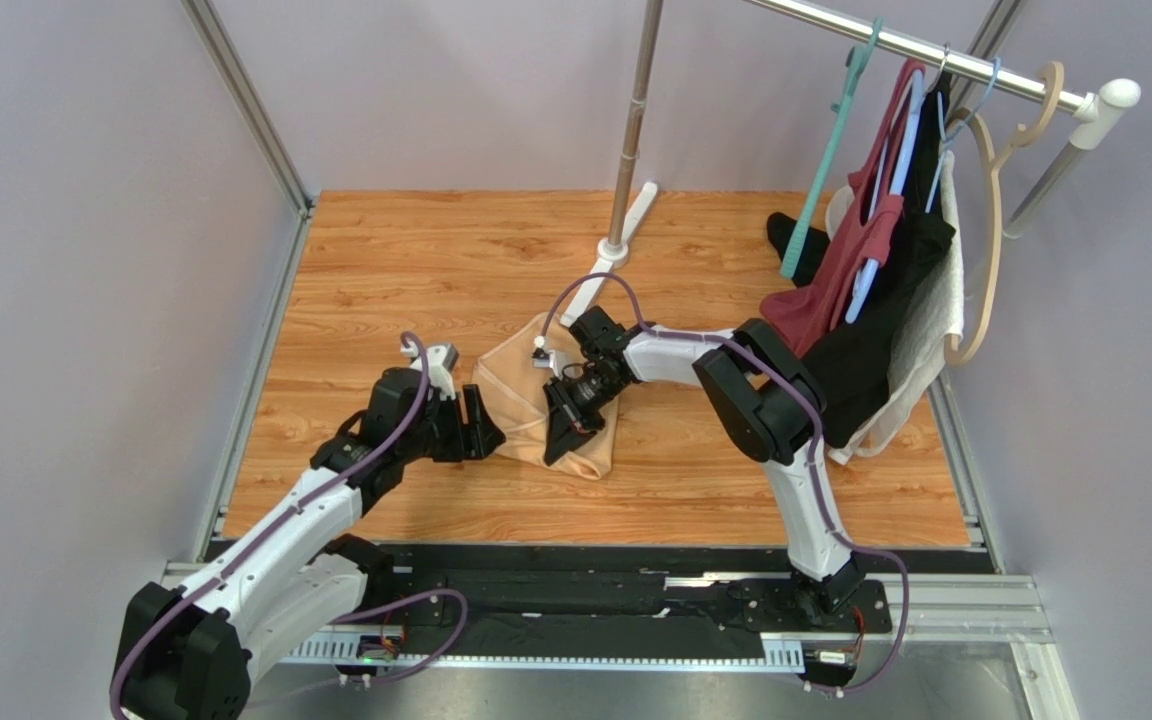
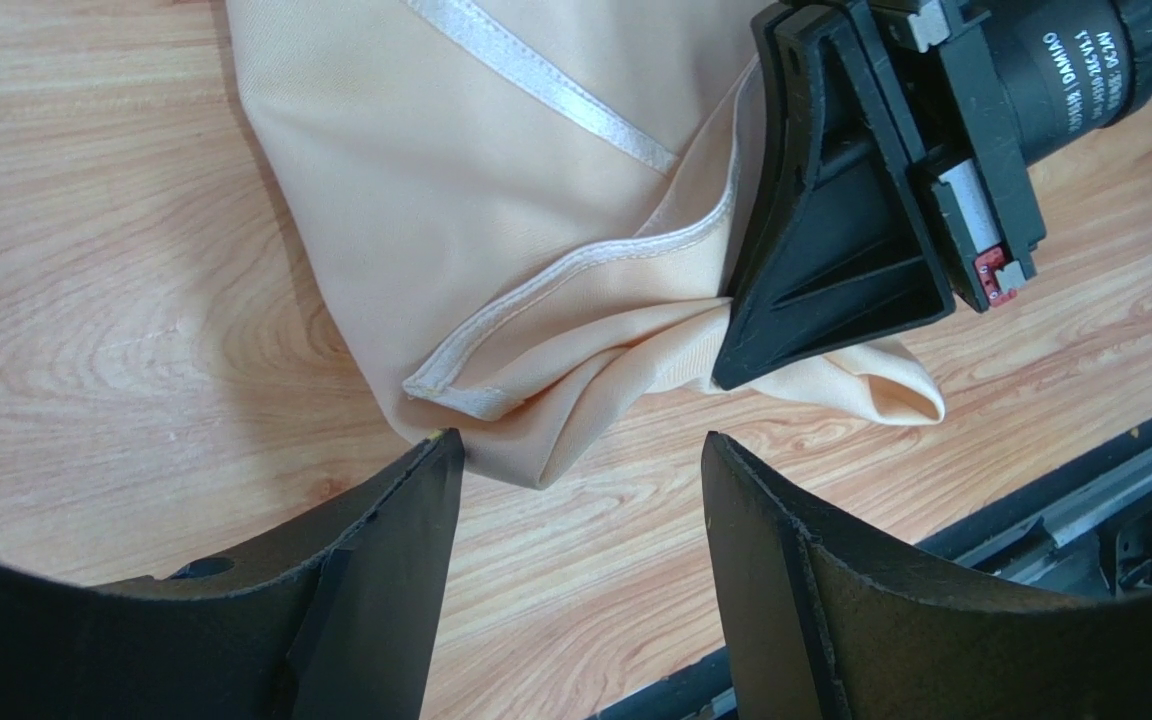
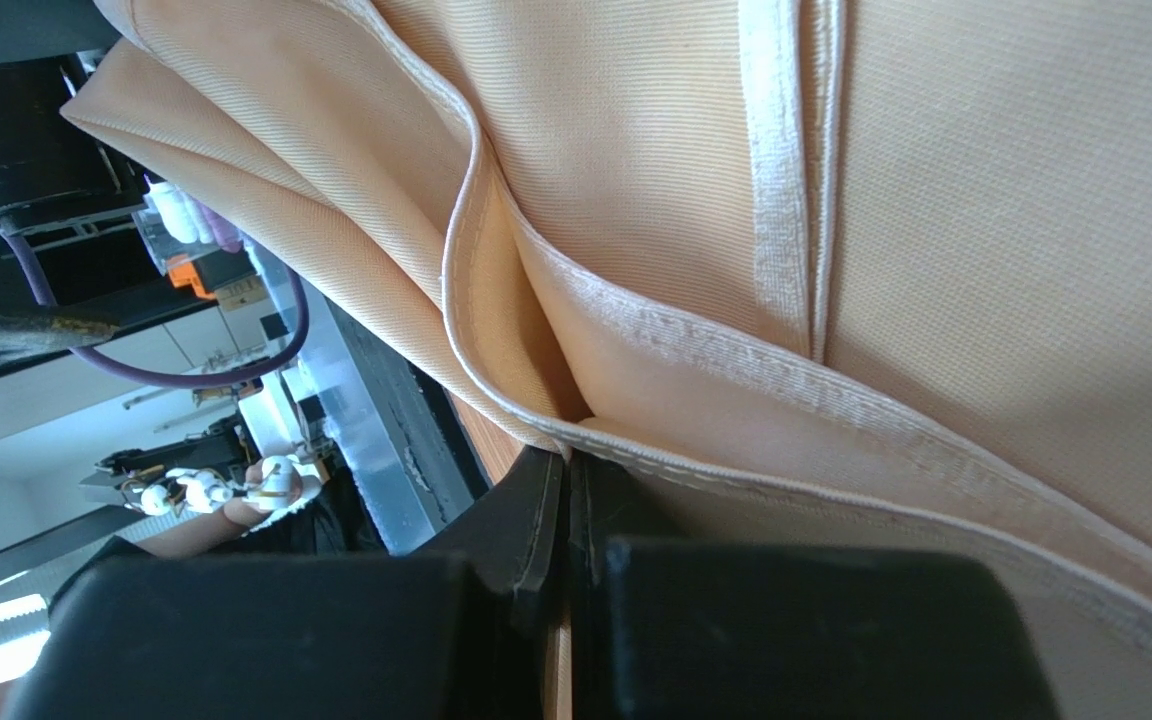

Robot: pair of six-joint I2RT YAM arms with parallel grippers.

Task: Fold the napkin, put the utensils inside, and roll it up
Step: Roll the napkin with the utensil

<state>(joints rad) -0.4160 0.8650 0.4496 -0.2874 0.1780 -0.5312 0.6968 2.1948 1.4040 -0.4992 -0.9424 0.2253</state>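
Plainly, the napkin (image 1: 515, 393) lies bunched in the middle of the counter (image 1: 387, 255), a little toward its near edge, folded over itself with its hems showing. The right jaws are pressed together on a gathered fold at the napkin's near side, pinching several layers at once. The left jaws stand spread just beside the napkin's near corner, touching no cloth. Nothing pins the napkin, so a pull by the right arm (image 1: 687, 357) would likely drag the whole bundle across the smooth wood and spoil the fold. Layers could also slip unevenly from the pinch. No spoon is visible.
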